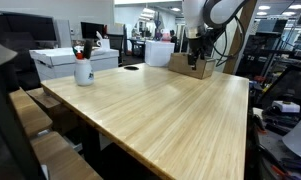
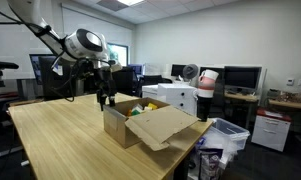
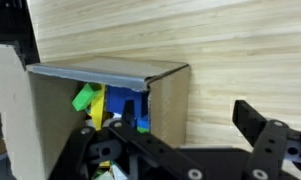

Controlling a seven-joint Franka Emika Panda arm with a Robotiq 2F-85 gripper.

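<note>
Claw (image 2: 103, 99): jaws spread wide, nothing between them, nothing touched. It hangs pointing down from the arm (image 2: 82, 44), just above the box (image 2: 125, 128), at the box's left end as that exterior view shows it. In the wrist view one finger (image 3: 258, 125) stands outside the box wall, over bare table (image 3: 240, 50), while the rest of the claw appears to lie over the interior. In my judgement the claw straddles the wall rather than sitting centred on the opening. How far it clears the rim cannot be told. Box: brown cardboard, upright, resting toward the far right of the table in an exterior view, top open. One large flap (image 2: 162, 128) is folded outward and down on the near side, which I judge is what leaves the interior free to an approach from above. Contents: loose coloured pieces — a green piece (image 3: 85, 98), a blue piece (image 3: 122, 105), something yellow between them — heaped against the wall nearest the claw; their kind is not clear. A mug (image 1: 83, 70) holding pens stands near the table's left edge, well apart from box and claw, probably so as to be out of the arm's working path. Desks (image 2: 240, 97) and monitors (image 2: 240, 76) stand beyond the table, well apart from the claw.
</note>
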